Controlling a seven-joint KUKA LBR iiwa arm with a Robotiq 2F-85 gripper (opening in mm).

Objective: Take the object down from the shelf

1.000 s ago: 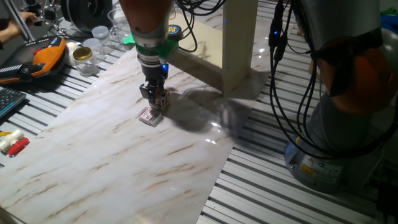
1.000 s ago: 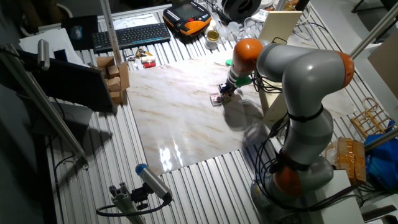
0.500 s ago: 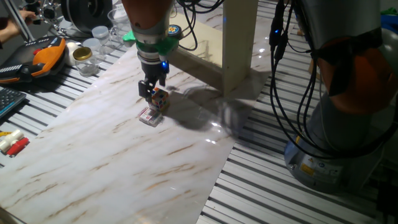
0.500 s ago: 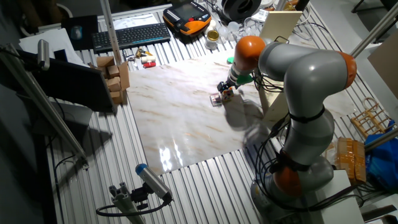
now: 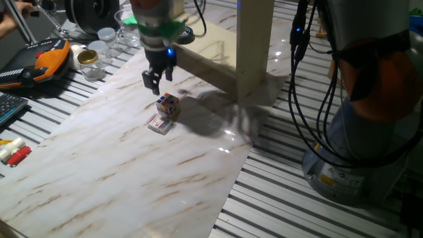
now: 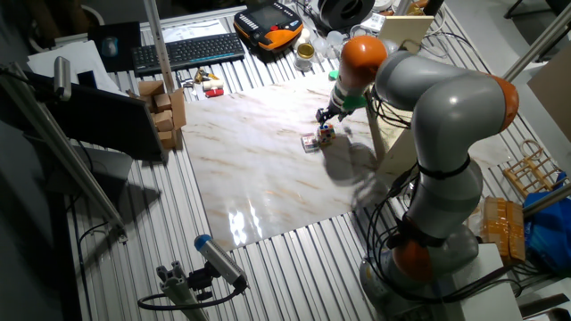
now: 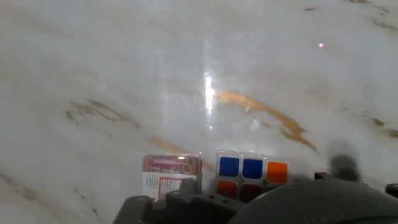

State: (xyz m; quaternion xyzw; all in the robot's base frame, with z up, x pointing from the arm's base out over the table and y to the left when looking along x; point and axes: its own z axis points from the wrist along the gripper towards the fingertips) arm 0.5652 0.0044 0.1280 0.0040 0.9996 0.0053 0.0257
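A small multicoloured cube [image 5: 167, 104] rests on the marble board [image 5: 119, 172], touching a small pink-and-white box [image 5: 158, 124]. My gripper [image 5: 158, 77] hangs open a little above and behind the cube, holding nothing. From the other side, the cube [image 6: 326, 134] lies just below the gripper [image 6: 328, 114]. The hand view looks down on the cube [image 7: 252, 174] and the box [image 7: 171, 175]; only the dark gripper body shows at the bottom edge. The pale beige shelf [image 5: 254, 39] stands at the back right of the board.
An orange-black device [image 5: 49, 58], jars [image 5: 86, 57] and clear cups [image 5: 106, 34] crowd the back left. Red and white items [image 5: 14, 153] lie off the board's left edge. Black cables [image 5: 297, 86] hang by the robot base [image 5: 357, 152]. Cardboard boxes [image 6: 165, 107] and a keyboard [image 6: 187, 51] lie beyond.
The gripper opened and let go of the cube, then rose. The cube stays on the board beside the small box.
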